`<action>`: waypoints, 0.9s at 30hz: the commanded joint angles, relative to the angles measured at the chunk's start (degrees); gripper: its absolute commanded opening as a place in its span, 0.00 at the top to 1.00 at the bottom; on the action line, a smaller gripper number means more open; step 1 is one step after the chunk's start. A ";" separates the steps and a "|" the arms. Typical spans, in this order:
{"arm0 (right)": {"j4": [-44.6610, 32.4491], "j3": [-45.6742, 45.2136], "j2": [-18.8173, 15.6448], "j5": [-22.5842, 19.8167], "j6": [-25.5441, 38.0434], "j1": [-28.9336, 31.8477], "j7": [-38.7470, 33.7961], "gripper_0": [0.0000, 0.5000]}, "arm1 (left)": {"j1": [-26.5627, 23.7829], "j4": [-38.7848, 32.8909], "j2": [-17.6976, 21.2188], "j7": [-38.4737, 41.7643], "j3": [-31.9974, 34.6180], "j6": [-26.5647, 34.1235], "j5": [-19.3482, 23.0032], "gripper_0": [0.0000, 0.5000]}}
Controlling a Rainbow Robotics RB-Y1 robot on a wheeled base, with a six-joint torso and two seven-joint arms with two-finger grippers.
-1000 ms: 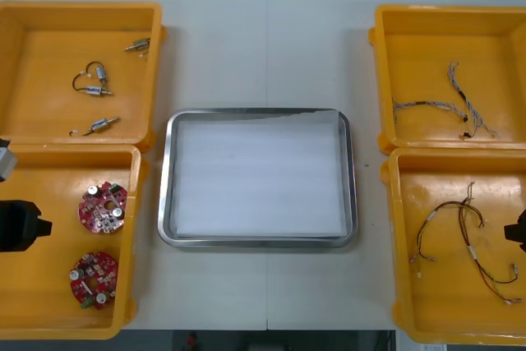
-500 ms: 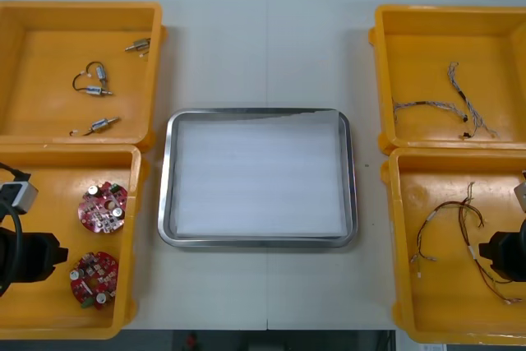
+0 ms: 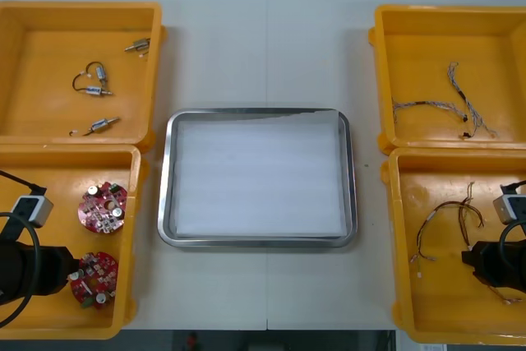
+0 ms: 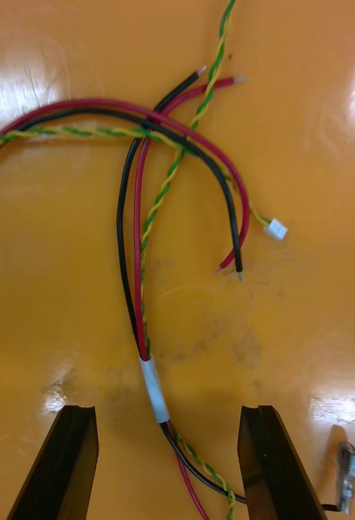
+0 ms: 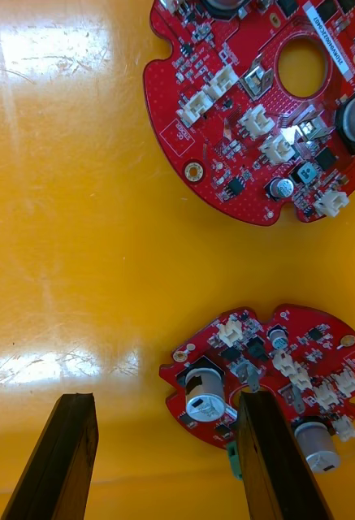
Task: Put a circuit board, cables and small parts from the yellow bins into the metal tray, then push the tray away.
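At the worktop's near left corner, the left gripper (image 3: 71, 271) (image 5: 165, 400) hangs low in the near left bin (image 3: 41, 174). Its jaws are wide apart and hold nothing. One finger (image 5: 270, 455) overlaps the rim of the near board (image 3: 93, 279) (image 5: 307, 366), and the other stands over bare bin floor. The far board (image 3: 103, 206) (image 5: 250, 114) lies just beyond, apart from the near one. Both boards are near the bin's tray-side wall.

At the near right corner, the right gripper (image 3: 470, 259) (image 4: 165, 410) sits in the near right bin (image 3: 427, 302). Its jaws are open and straddle the cables (image 3: 460, 207) (image 4: 136, 244) at a white sleeve without gripping.

The tray (image 3: 163, 203) lies mid-worktop, white inside, with narrow bare strips between it and the bins on both sides. Beyond its far rim, open worktop (image 3: 263, 39) runs to the far edge.

The far left bin (image 3: 41, 55) holds small metal parts (image 3: 97, 89). The far right bin (image 3: 427, 47) holds grey-white cables (image 3: 423, 105).
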 commanded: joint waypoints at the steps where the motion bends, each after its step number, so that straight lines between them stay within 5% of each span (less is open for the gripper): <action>1: 0.08 1.80 -1.66 0.86 -0.48 0.62 2.96 0.00 | 1.97 1.47 0.14 3.25 -2.10 -2.60 -1.95 0.00; 13: 3.34 3.56 -1.74 1.30 -3.29 0.62 5.07 0.03 | 1.88 4.02 -0.04 3.52 -5.62 -6.91 -3.79 0.00; 15: 3.34 3.65 -1.66 1.30 -2.85 0.62 5.16 0.28 | 1.88 4.55 -0.13 3.43 -5.79 -7.70 -3.79 0.00; 17: 3.34 3.56 -1.74 1.12 -2.68 0.62 5.16 0.78 | 1.88 4.72 -0.04 3.34 -5.88 -7.70 -3.79 0.00; 19: 3.34 3.56 -1.66 0.94 -2.59 0.62 4.98 1.00 | 1.88 4.72 -0.04 3.34 -6.06 -7.61 -3.79 0.00; 27: 1.40 2.07 -1.74 0.06 -1.18 0.18 5.24 1.00 | 1.88 4.72 -0.13 3.52 -6.32 -7.61 -3.35 0.00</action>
